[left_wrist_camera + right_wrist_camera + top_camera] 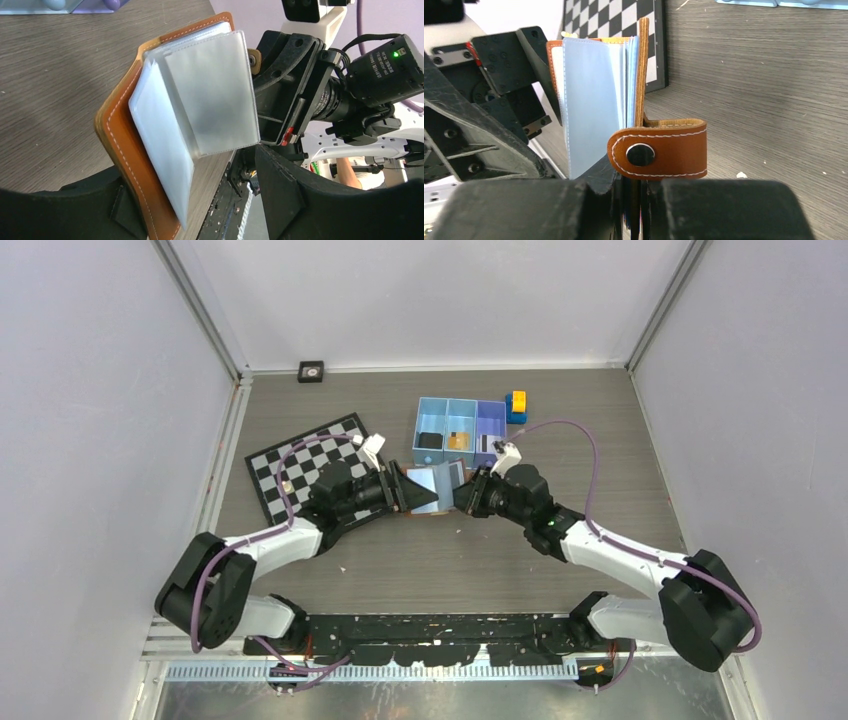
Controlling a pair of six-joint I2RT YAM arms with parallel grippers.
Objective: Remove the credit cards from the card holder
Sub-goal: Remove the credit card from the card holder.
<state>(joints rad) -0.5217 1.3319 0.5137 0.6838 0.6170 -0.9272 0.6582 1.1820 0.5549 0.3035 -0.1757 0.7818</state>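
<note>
The brown card holder (437, 485) is held open above the table between my two grippers. My right gripper (466, 496) is shut on its cover edge by the snap strap (659, 150), with the jaws closed tight (639, 195). My left gripper (403, 488) is open, its fingers wide apart (200, 180) around the other brown cover (120, 135). Frosted clear sleeves (210, 95) fan out and look empty. A dark card (430, 440) and an orange-tan card (458, 440) lie in the blue tray (447, 403). A third item (485, 443) lies in its purple compartment.
A yellow-and-blue toy block (517, 405) stands right of the tray. A checkerboard (300, 465) lies at the left, partly under my left arm. A small black square object (311, 371) sits at the back wall. White walls close in both sides.
</note>
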